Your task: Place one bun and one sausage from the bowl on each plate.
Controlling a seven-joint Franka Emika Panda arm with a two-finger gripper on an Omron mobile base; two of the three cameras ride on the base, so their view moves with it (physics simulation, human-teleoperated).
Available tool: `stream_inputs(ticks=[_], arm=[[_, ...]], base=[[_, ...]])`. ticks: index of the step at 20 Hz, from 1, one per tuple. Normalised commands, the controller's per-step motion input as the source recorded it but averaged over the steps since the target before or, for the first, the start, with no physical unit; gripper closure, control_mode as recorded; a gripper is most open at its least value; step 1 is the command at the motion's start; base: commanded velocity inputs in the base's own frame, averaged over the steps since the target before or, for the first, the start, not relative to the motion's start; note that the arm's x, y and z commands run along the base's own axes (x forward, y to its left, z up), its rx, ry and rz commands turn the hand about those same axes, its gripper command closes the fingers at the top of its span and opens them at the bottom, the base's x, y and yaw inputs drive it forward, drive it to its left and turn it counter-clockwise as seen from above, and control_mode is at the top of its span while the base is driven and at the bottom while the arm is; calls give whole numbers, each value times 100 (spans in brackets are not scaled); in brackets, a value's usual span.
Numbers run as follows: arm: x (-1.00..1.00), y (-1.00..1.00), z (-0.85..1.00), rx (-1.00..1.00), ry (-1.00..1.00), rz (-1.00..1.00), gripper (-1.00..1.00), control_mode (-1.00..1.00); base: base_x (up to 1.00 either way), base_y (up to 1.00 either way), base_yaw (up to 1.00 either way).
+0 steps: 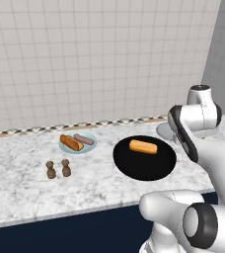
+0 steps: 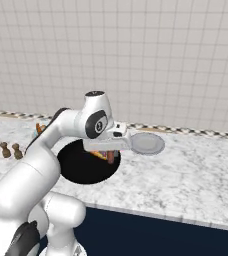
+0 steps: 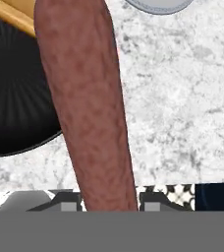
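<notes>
The sausage (image 3: pixel 87 108) is gripped in the gripper (image 2: pixel 107 154), held above the black bowl's (image 1: pixel 144 165) rim nearest the grey plate (image 2: pixel 147 143), with bare marble counter (image 2: pixel 186 175) between them. One bun (image 1: pixel 143 147) lies in the bowl. The blue plate (image 1: pixel 78 142) holds a bun and sausage.

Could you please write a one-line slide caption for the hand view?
Gripper shut on a pinkish-brown sausage, above white marble counter between wide black bowl and grey plate.

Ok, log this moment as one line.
gripper: shut on sausage | above counter, between black bowl and grey plate | bowl: one bun
</notes>
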Motion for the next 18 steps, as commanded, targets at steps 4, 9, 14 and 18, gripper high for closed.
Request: stream_inputs(ticks=[4, 9, 14, 18], arm=[[0, 0, 0, 0, 0, 0, 100, 100], [0, 0, 0, 0, 0, 0, 100, 100], [65, -1, 3, 0, 1, 14, 100, -100], [95, -35, 14, 7, 2, 28, 100, -100]], base=[[17, -49, 5], [31, -27, 9], [9, -1, 2], [0, 0, 0]])
